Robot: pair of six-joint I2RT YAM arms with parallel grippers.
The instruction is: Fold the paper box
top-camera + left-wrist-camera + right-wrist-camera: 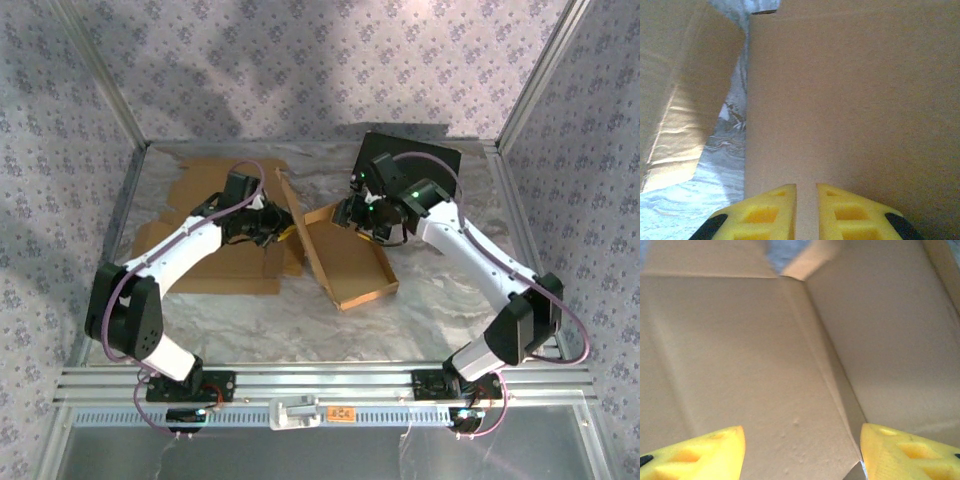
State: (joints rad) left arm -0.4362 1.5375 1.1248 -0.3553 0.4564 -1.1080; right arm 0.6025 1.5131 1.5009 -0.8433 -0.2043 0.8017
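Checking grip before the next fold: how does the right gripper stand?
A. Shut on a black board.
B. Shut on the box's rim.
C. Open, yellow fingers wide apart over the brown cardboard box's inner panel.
C: the right gripper has its yellow fingers far apart, with the brown cardboard box showing bare, creased panel between them.

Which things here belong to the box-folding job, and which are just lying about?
Job: paper box, half folded; left gripper, slightly open and empty beside its raised flap; right gripper, open above its floor.
Lying about: flat cardboard sheet under the left arm; black panel at the back.
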